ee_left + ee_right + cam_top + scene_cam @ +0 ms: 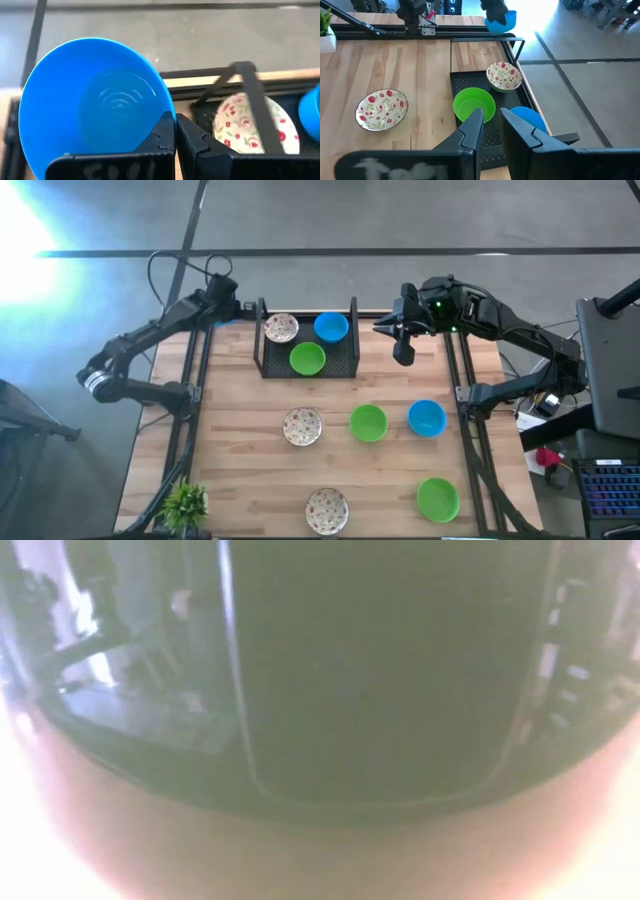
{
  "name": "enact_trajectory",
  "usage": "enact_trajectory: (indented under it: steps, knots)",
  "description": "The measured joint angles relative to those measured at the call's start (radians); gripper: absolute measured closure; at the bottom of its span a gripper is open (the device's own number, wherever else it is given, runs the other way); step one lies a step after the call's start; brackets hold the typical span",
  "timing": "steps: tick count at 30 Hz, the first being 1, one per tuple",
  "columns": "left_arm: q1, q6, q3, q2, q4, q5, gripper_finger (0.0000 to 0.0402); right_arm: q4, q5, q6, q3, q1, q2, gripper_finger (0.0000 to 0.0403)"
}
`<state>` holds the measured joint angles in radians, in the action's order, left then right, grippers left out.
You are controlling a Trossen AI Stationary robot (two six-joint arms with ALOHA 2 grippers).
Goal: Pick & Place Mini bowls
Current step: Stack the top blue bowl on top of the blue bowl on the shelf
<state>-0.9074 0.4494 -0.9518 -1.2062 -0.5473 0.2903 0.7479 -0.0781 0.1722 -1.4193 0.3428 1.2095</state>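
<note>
My left gripper (175, 131) is clamped on the rim of a blue bowl (95, 100), held at the far left of the table, just left of the black mesh tray (350, 330). The tray already holds a patterned bowl (281, 328), a blue one (331, 326) and a green one (307, 359). The right gripper (489, 124) hangs over the tray's right side, jaws slightly apart, holding nothing. My judgement: carry the bowl level over the tray wall and release low onto free mesh. Five bowls wait nearer.
</note>
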Motion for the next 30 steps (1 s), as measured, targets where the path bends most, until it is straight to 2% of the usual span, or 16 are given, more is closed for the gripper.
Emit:
enact_trajectory:
  steps: [3,8,15,21,30]
  knots:
    - [0.041,-0.099,-0.013,0.024,-0.001,0.018,0.0401,0.002,-0.001,0.001,0.000,0.000,0.000,0.0346]
    - [0.142,-0.351,-0.046,0.059,-0.004,0.028,0.0401,0.000,-0.001,0.003,0.000,0.000,0.000,0.0346]
    - [0.332,-0.621,-0.084,0.063,-0.024,0.096,0.0401,-0.073,-0.001,-0.012,0.000,0.000,0.016,0.0346]
    - [0.509,-0.700,-0.084,0.059,0.004,0.203,0.0401,-0.172,-0.001,-0.012,0.000,0.000,0.063,0.0340]
    - [0.685,-0.775,-0.081,0.059,0.017,0.322,0.0401,-0.335,-0.002,-0.009,0.000,0.000,0.181,0.0265]
